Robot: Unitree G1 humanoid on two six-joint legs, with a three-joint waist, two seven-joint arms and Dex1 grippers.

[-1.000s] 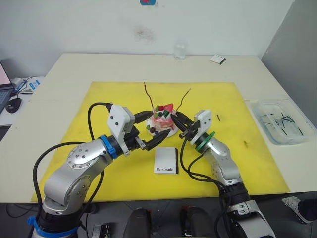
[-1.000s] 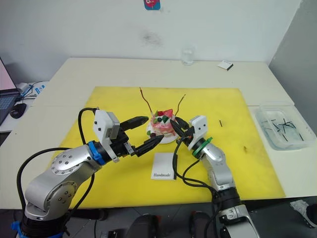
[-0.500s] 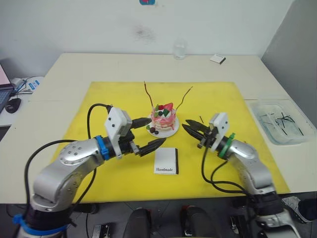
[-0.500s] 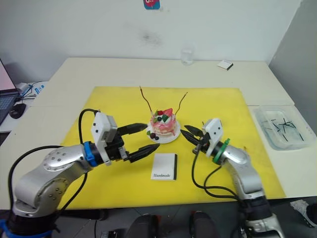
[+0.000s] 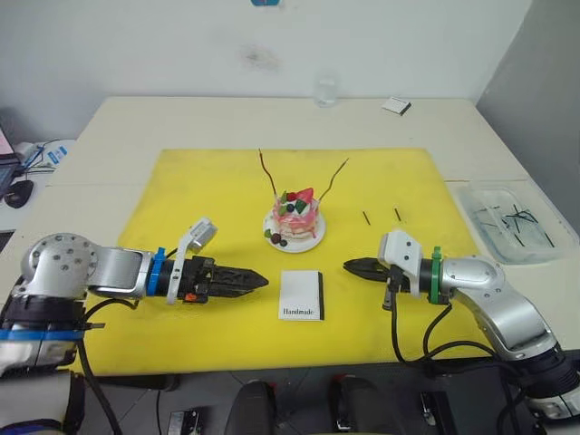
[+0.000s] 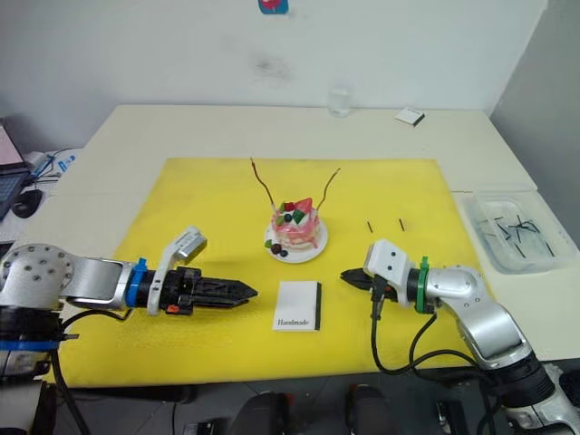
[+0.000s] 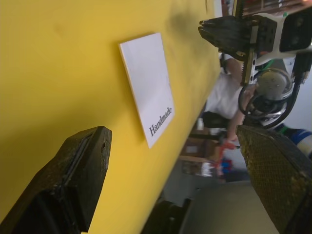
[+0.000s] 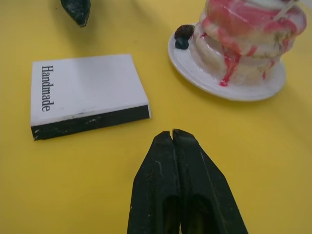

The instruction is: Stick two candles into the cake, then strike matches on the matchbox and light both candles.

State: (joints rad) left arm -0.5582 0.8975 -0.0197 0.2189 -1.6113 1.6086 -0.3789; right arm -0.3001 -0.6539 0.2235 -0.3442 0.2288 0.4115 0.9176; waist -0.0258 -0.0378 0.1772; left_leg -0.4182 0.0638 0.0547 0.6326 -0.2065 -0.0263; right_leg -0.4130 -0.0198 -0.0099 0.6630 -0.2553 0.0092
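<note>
From the head views, the cake (image 5: 294, 217) sits on its white plate (image 5: 312, 243) in the middle of the yellow mat (image 5: 199, 181); the two candles stand stuck in it, the dark red candle (image 5: 266, 172) leaning toward the robot's left and the olive-gold candle (image 5: 333, 179) toward its right; neither shows a flame. The matchbox (image 5: 302, 294) lies flat on the mat just in front of the cake, between the two arms, its black strip toward the right arm. Two matches (image 5: 365, 217) lie loose on the mat to the right of the cake, apart from each other; more dark sticks lie in a clear tray (image 5: 512, 222) off the mat at the table's right edge. The left gripper (image 5: 254, 282) is low over the mat to the left of the matchbox and points toward it; the right gripper (image 5: 353, 266) is on the other side, also pointing in, holding nothing.

In the left wrist view, the left gripper's fingers (image 7: 73, 180) stand wide apart with bare mat between them; the matchbox (image 7: 148, 85) lies ahead of them, untouched, and the right gripper (image 7: 224, 31) shows beyond it.

In the right wrist view, the right gripper (image 8: 173, 136) has its two fingertips pressed together on nothing; the matchbox (image 8: 83, 95) and the cake (image 8: 251, 39) lie just ahead, the black strip facing the fingers.
</note>
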